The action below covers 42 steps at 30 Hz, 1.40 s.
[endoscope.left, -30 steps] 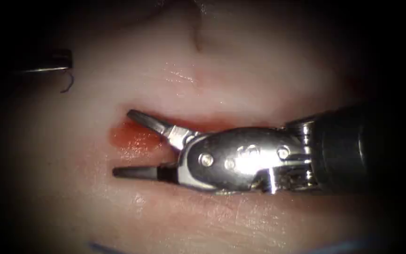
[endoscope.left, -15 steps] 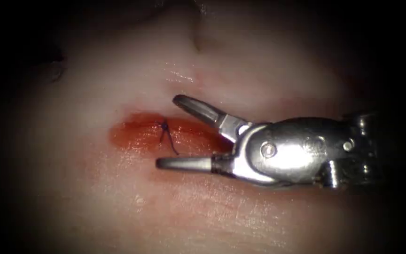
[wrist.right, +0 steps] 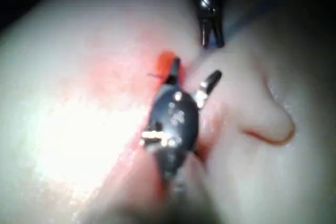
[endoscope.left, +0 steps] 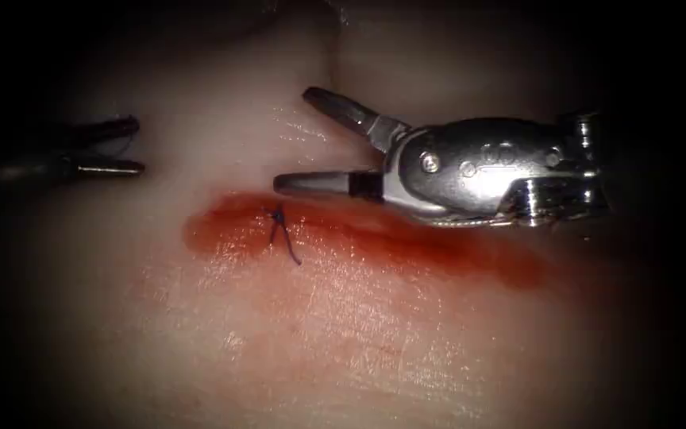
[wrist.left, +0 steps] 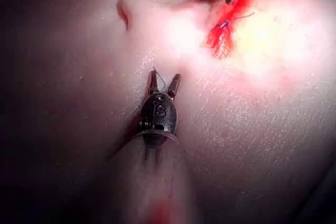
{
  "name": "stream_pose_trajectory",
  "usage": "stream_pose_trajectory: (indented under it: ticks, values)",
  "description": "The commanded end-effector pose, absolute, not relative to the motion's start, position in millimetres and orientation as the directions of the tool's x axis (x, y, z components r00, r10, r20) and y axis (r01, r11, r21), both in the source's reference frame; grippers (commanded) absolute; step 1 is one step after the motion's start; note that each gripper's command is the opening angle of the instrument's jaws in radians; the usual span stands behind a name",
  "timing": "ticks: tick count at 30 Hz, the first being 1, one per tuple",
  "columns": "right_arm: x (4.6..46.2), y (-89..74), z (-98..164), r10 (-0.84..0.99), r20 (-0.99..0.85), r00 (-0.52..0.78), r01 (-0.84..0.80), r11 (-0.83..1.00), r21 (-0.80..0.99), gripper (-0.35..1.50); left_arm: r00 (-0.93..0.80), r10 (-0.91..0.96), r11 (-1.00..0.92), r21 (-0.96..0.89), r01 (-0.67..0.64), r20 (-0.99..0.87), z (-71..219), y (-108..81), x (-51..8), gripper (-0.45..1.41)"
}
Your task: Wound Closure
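The fingers (endoscope.left: pixel 335 143) of the right tool (endoscope.left: pixel 295 143) stand wide apart and hold nothing, just above the cut (endoscope.left: pixel 359 234) with its red fluid (endoscope.left: pixel 232 230). A knotted stitch (endoscope.left: pixel 281 226) with short thread ends sits in the cut (toward its left end). The left tool (endoscope.left: pixel 132 147), well left of the cut, has its fingers narrowly parted with a wisp of thread (wrist.left: pixel 160 78) between them (grip unclear).
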<state>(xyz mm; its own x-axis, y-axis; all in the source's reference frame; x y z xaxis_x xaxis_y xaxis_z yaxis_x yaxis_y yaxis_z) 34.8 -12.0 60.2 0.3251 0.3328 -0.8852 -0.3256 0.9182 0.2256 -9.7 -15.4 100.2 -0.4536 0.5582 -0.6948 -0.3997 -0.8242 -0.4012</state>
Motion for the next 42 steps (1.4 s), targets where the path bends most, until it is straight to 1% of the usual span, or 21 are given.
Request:
stream_pose_trajectory:
  ticks: [1, 6, 12, 20, 22, 23, 25, 29, 34, 40, 42]
  values:
    - [35.5, -12.0, 62.1, 0.329, -0.882, 0.337, -0.326, 0.920, 0.219, 1.35, -0.455, 0.564, -0.821, -0.409, -0.398, -0.689, 100.8, -16.3, -10.1, 0.83]
    - [34.6, -12.3, 64.7, 0.313, -0.873, 0.375, -0.321, 0.927, 0.195, 1.36, -0.465, 0.568, -0.820, -0.421, -0.387, -0.679, 100.4, -17.0, -8.7, 0.84]
    - [33.1, -11.8, 65.2, 0.315, -0.867, 0.386, -0.335, 0.924, 0.186, 1.36, -0.493, 0.561, -0.827, -0.417, -0.377, -0.665, 99.2, -18.6, -5.7, 0.59]
    - [32.4, -11.6, 65.3, 0.316, -0.866, 0.388, -0.340, 0.922, 0.184, 1.35, -0.500, 0.571, -0.819, -0.417, -0.393, -0.651, 95.4, -21.9, -1.8, 0.46]
    - [32.3, -11.6, 65.3, 0.316, -0.866, 0.388, -0.340, 0.922, 0.184, 1.35, -0.499, 0.580, -0.813, -0.422, -0.400, -0.644, 94.1, -22.1, -1.5, 0.34]
    - [32.3, -11.6, 65.3, 0.316, -0.866, 0.388, -0.339, 0.922, 0.184, 1.35, -0.486, 0.589, -0.806, -0.431, -0.405, -0.645, 92.9, -22.1, -1.7, 0.32]
    - [32.3, -11.7, 65.3, 0.316, -0.866, 0.388, -0.339, 0.922, 0.184, 1.35, -0.468, 0.586, -0.807, -0.428, -0.406, -0.661, 90.7, -21.5, -2.6, 0.29]
    - [32.2, -11.7, 65.2, 0.315, -0.866, 0.387, -0.338, 0.923, 0.185, 1.35, -0.408, 0.546, -0.828, -0.394, -0.400, -0.732, 84.7, -19.3, -6.7, 0.24]
    - [31.8, -12.1, 65.0, 0.314, -0.867, 0.387, -0.334, 0.924, 0.186, 1.36, -0.312, 0.543, -0.826, -0.429, -0.365, -0.780, 80.2, -18.7, -11.9, 0.34]
    - [31.0, -12.6, 64.0, 0.316, -0.868, 0.383, -0.325, 0.926, 0.193, 1.38, -0.278, 0.533, -0.837, -0.448, -0.315, -0.799, 80.6, -18.8, -17.0, 0.37]
    - [30.9, -12.7, 63.8, 0.317, -0.868, 0.383, -0.324, 0.926, 0.195, 1.38, -0.271, 0.527, -0.841, -0.447, -0.306, -0.805, 81.1, -18.8, -17.6, 0.37]
